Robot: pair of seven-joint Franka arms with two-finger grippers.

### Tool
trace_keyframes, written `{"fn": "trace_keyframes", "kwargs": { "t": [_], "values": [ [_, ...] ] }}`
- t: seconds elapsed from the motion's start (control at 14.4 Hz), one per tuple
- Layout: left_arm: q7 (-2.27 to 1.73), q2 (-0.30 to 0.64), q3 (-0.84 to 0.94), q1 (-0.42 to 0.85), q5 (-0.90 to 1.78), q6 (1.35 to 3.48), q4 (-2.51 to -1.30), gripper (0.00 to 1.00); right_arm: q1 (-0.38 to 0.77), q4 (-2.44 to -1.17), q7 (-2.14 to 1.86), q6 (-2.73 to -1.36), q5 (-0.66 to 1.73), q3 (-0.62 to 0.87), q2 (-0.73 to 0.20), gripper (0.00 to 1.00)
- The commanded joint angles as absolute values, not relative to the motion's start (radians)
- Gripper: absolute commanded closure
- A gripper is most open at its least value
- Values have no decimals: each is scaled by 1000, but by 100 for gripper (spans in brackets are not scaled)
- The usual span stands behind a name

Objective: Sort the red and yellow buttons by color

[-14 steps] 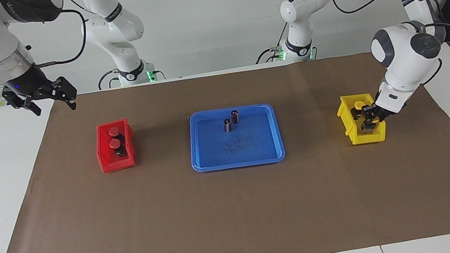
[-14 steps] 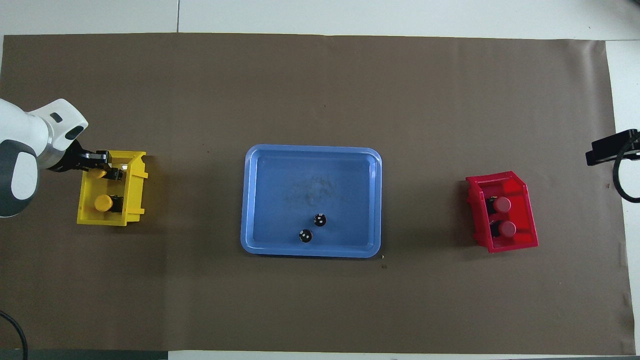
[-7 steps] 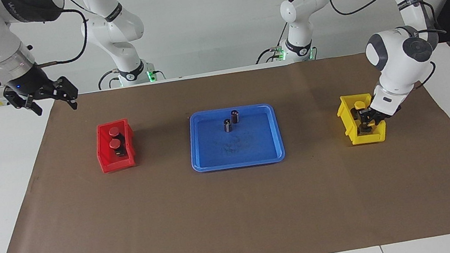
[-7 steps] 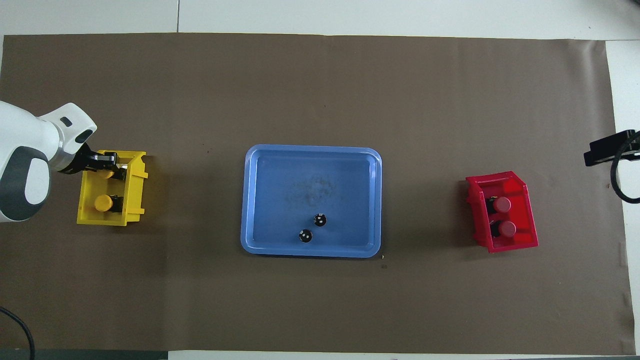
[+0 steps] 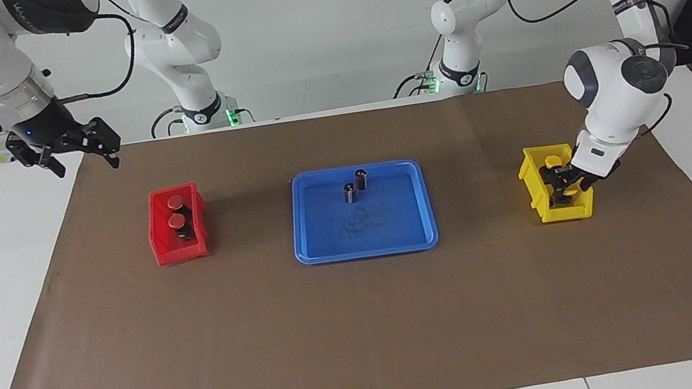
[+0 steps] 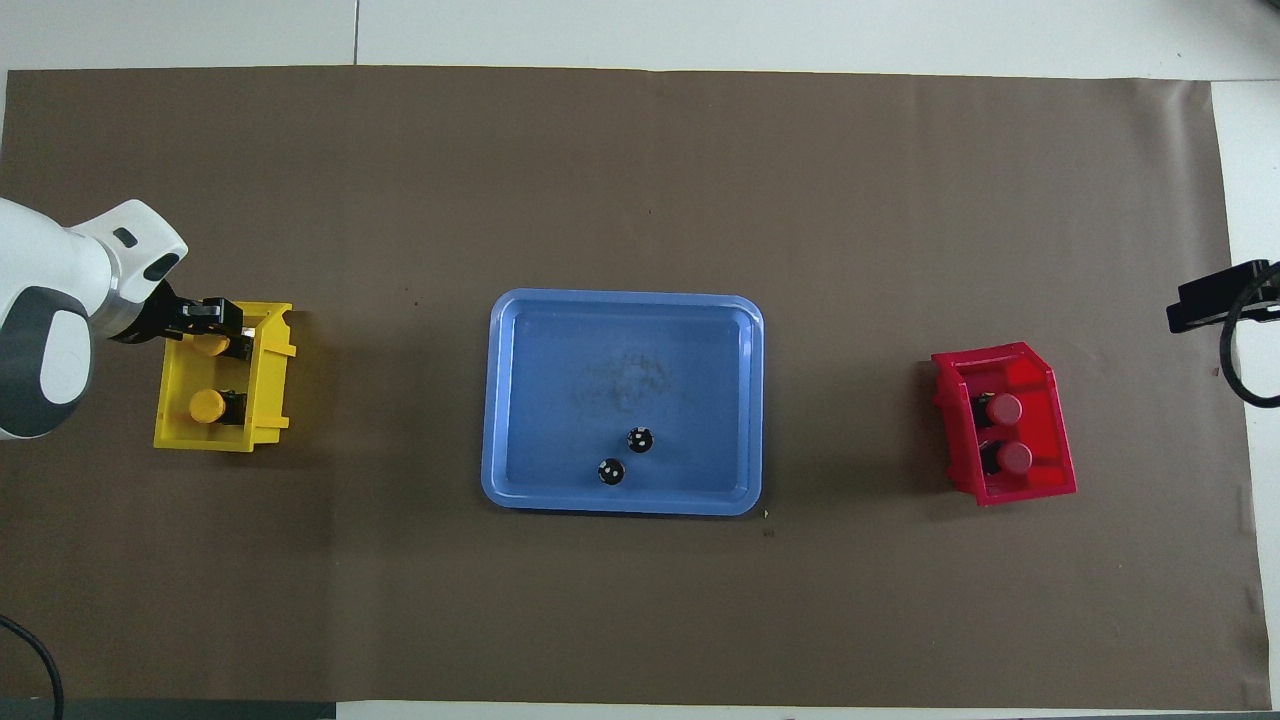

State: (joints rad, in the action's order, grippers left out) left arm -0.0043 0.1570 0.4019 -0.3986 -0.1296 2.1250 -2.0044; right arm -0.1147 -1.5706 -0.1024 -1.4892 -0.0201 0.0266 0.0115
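Two red buttons stand in the red bin toward the right arm's end of the table. One yellow button stands in the yellow bin toward the left arm's end. A second yellow button lies in that bin, farther from the robots. My left gripper reaches down into the yellow bin at this second button. My right gripper is open and empty, raised over the table's edge at its own end.
A blue tray lies mid-table between the bins. Two capless dark cylinders stand in it on the side nearer the robots. Brown paper covers the table.
My left gripper has gone down into the yellow bin with the second yellow button, then its fingers have opened wider. The right arm has barely moved.
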Motion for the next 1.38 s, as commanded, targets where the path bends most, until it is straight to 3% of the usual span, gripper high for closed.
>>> {"fn": "trace_keyframes", "kwargs": {
  "t": [0.0,0.42,0.55,0.83,1.31],
  "values": [
    [8,146,397,-391,-129,2046,-1942,0,-112,-1591,-87,-1480,-25,26,31,0],
    [3,132,356,-301,-130,1870,-1793,0,-110,-1591,-87,-1480,-25,26,31,0],
    [8,83,222,-178,-123,1830,-1778,0,-112,-1591,-87,-1480,-25,26,31,0],
    [6,-21,195,-120,-121,1738,-1764,0,-110,-1591,-87,-1480,-25,26,31,0],
    [8,18,147,-29,-86,1579,-1591,0,-110,-1591,-87,-1480,-25,26,31,0]
  ]
}}
